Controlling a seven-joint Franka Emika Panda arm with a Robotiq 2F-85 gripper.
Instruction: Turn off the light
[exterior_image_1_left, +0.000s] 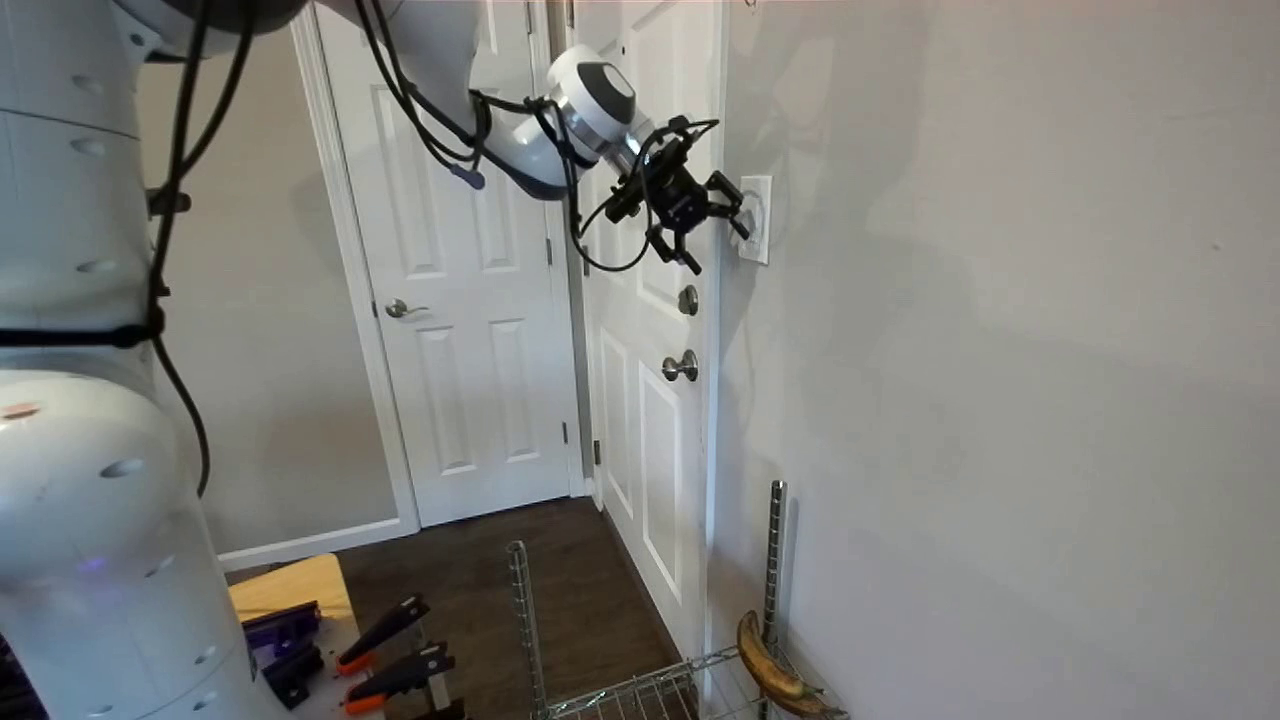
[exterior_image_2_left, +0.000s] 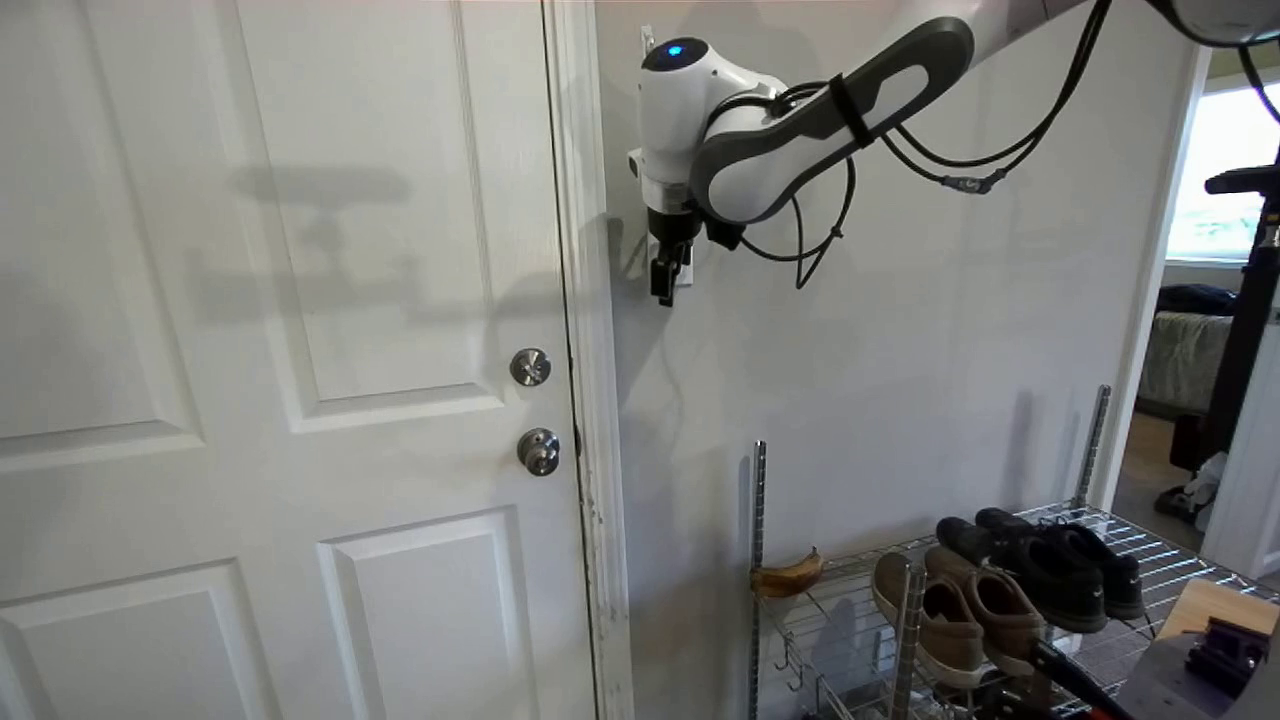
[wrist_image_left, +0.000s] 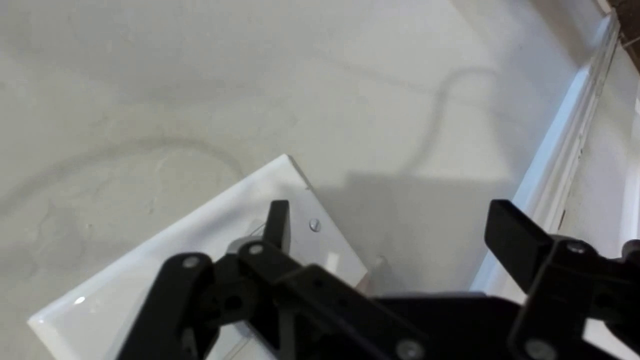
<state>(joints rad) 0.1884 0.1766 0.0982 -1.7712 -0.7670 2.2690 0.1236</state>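
Note:
The light's white wall switch plate (exterior_image_1_left: 762, 215) is mounted upright on the grey wall beside the door. In an exterior view a sliver of the plate (exterior_image_2_left: 686, 268) shows behind the gripper. In the wrist view the plate (wrist_image_left: 200, 235) lies tilted at lower left, with a screw visible. My gripper (exterior_image_1_left: 720, 252) is open and empty at the plate, also seen in an exterior view (exterior_image_2_left: 665, 285) and the wrist view (wrist_image_left: 390, 210). One finger is in front of the plate and hides its middle; the other is over toward the door frame. I cannot tell whether the finger touches.
The white door has a silver doorknob (exterior_image_2_left: 539, 452) and a deadbolt (exterior_image_2_left: 530, 367) below the gripper's height. The door frame (exterior_image_2_left: 600, 400) runs close beside the gripper. A wire rack (exterior_image_2_left: 840, 620) with a banana (exterior_image_2_left: 788, 576) and shoes (exterior_image_2_left: 1060, 570) stands below against the wall.

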